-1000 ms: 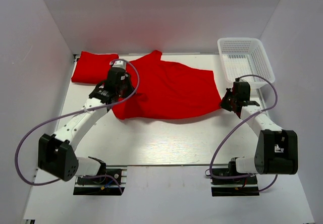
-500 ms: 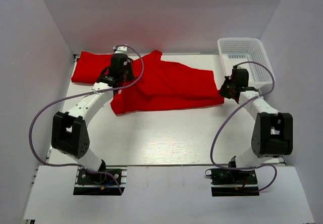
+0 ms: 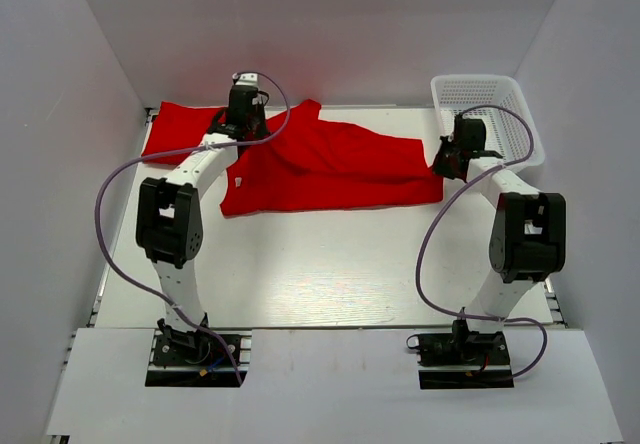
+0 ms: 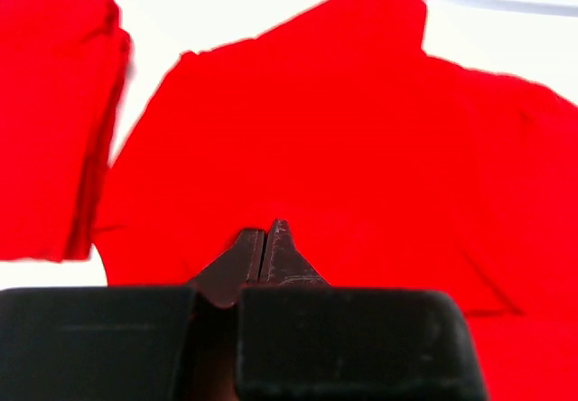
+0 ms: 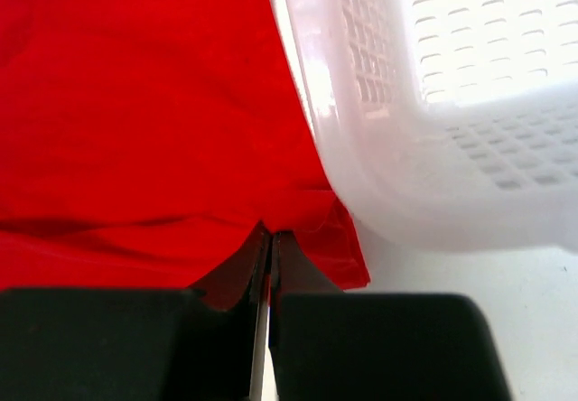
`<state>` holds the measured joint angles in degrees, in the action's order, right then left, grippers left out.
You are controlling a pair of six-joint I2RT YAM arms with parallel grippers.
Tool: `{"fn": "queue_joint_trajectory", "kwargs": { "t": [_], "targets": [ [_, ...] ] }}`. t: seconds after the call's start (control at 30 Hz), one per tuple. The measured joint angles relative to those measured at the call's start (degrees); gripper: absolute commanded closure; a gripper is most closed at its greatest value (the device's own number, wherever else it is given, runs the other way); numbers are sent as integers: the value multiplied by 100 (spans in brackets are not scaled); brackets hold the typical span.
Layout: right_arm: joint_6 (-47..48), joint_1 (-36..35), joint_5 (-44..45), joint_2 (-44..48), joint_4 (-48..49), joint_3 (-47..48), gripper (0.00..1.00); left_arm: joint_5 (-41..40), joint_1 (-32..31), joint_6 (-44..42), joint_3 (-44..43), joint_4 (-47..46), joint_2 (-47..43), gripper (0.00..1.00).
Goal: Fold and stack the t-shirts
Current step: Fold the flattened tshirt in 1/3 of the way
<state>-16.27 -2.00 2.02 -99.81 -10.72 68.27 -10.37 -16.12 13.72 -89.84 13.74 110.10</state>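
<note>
A red t-shirt [image 3: 340,169] lies spread across the far half of the white table [image 3: 320,264], folded over on itself. A small white tag [image 3: 238,182] shows near its left edge. My left gripper [image 3: 246,132] is shut on the shirt's left side, its tips [image 4: 264,237] pressed into the red cloth [image 4: 343,148]. My right gripper [image 3: 443,164] is shut on the shirt's right corner, and cloth [image 5: 135,103] bunches at its tips [image 5: 271,234]. A second t-shirt [image 3: 180,134] lies folded at the far left, also seen in the left wrist view [image 4: 54,112].
A white mesh basket [image 3: 490,82] stands at the far right corner. Its wall [image 5: 433,175] sits right beside my right gripper and touches the shirt's edge. White walls close in the table on three sides.
Both arms have stretched toward the far wall, carrying the shirt's near edge away from me and over the rest of the cloth. The shirt now looks narrower front to back.
</note>
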Motion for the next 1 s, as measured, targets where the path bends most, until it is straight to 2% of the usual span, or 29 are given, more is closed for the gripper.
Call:
{"fn": "queue_joint_trajectory", "kwargs": {
  "t": [0.07, 0.1, 0.13, 0.17, 0.23, 0.27, 0.37, 0.47, 0.7, 0.9, 1.0],
  "targets": [
    [7, 0, 22, -138, -28, 120, 99, -105, 74, 79, -280, 44, 236, 97],
    [11, 0, 22, -201, -55, 175, 85, -127, 105, 107, -422, 94, 376, 52],
    [13, 0, 20, -267, -101, 238, 77, -131, 140, 101, -651, 201, 551, 22],
    [11, 0, 17, -337, -153, 304, 61, -120, 168, 120, -922, 286, 756, 1],
    [0, 0, -33, -468, -282, 479, 44, -83, 219, 168, -1602, 527, 1250, 1],
    [11, -2, -131, -520, -313, 549, 11, -70, 240, 184, -1930, 647, 1473, 1],
    [35, -79, -573, -522, -378, 625, 10, -15, 289, 179, -2647, 1034, 1982, 1],
    [39, -146, -914, -522, -396, 619, 10, 68, 306, 177, -2603, 1349, 1963, 0],
    [94, -319, -1423, -354, -365, 409, 10, 442, 299, 162, -986, 1364, 822, 0],
    [157, -542, -1567, -365, -304, 201, 10, 960, 240, 306, 769, 929, -501, 0],
    [162, -551, -1572, -496, -229, 205, 10, 1137, 219, 413, 1427, 691, -737, 0]
  ]
}}
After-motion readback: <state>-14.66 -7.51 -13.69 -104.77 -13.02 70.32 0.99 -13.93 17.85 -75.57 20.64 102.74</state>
